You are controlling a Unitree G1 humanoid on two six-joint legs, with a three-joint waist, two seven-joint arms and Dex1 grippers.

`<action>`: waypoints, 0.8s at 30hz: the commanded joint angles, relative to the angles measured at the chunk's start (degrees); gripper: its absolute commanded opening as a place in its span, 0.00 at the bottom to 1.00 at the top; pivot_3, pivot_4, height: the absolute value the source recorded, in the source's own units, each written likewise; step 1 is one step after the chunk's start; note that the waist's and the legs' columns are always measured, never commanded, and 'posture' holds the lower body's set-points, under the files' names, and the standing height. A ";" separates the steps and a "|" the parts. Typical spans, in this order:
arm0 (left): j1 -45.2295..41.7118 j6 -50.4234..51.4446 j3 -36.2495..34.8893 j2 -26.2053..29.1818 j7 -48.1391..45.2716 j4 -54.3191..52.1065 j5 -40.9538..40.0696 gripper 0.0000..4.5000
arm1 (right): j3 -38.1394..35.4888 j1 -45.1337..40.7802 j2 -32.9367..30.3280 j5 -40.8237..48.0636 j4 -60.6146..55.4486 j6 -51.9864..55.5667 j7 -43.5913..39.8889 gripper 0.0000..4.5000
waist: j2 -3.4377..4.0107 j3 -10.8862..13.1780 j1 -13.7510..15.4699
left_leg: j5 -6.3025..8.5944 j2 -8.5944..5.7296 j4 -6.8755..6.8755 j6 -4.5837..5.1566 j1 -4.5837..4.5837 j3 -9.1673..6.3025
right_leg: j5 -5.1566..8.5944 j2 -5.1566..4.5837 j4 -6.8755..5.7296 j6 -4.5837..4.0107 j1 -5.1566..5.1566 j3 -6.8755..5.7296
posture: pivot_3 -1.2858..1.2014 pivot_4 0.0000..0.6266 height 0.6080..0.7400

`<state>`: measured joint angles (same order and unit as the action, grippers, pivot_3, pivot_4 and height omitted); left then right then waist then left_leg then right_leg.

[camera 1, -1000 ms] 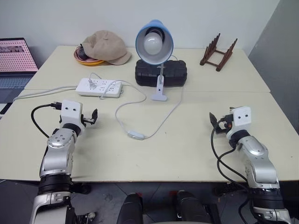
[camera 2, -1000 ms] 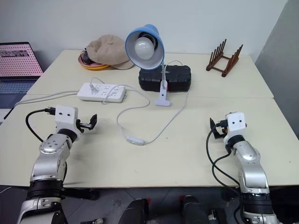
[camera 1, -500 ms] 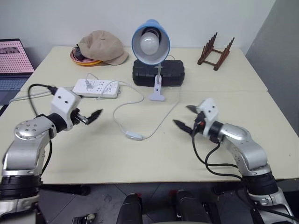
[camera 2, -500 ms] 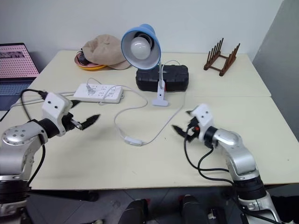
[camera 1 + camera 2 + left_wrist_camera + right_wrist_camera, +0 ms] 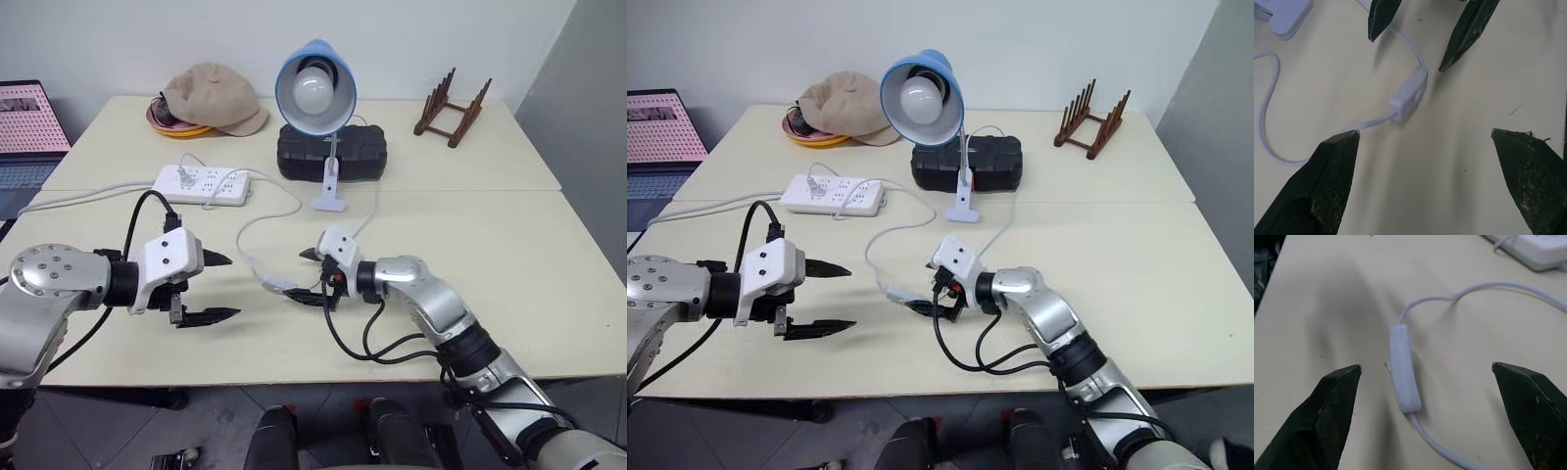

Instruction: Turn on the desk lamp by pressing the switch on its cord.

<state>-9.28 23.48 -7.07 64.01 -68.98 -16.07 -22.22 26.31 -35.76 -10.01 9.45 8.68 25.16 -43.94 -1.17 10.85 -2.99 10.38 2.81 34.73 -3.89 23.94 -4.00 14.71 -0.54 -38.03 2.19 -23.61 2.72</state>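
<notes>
Your right gripper (image 5: 308,275) is spread wide, its fingers either side of the switch (image 5: 279,287) without touching it (the switch lies flat on the table (image 5: 549,255), on the cord (image 5: 257,221)). Your left gripper (image 5: 217,287) is also spread, empty, just beside. The desk lamp (image 5: 315,88) stands behind, near the power strip (image 5: 203,183).

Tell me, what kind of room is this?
Probably an office or workroom. A cream table stands against a plain wall, with a desk lamp, a power strip and a laptop at its side.
</notes>
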 commanded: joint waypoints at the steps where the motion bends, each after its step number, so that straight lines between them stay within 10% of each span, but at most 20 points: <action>1: -0.07 -0.94 -1.62 0.79 -0.69 -0.78 0.01 1.00 | 1.22 -2.52 1.12 -1.69 1.42 -2.00 -2.14 1.00 | 0.00 0.00 -0.05 | 0.00 0.00 0.00 0.00 0.02 0.01 | 0.00 0.00 -0.01 0.01 -0.02 0.00 | 0.52 0.24 1.00; 9: 0.83 -2.40 -2.02 0.08 0.23 -1.05 0.93 1.00 | 2.54 -2.79 1.30 -4.66 4.27 -2.95 -5.00 0.88 | 0.00 0.00 -0.12 | 0.00 0.04 -0.03 0.00 -0.01 -0.01 | 0.01 0.07 -0.10 -0.02 -0.08 0.01 | 0.52 0.24 1.00; 24: -0.04 -1.90 -1.11 -0.65 0.89 -1.20 0.34 1.00 | 0.32 -3.24 1.91 -5.95 6.99 -5.06 -5.36 0.08 | 0.00 0.00 -0.12 | 0.00 0.04 -0.03 0.00 -0.01 0.00 | 0.01 0.07 -0.11 -0.02 -0.08 0.01 | 0.52 0.24 1.00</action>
<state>-8.39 21.94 -7.11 63.54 -68.20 -16.17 -21.55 28.14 -37.83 -8.21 3.44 16.16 21.65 -48.60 -1.16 10.85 -3.10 10.37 2.85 34.71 -3.88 23.94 -4.00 14.71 -0.48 -38.14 2.17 -23.69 2.73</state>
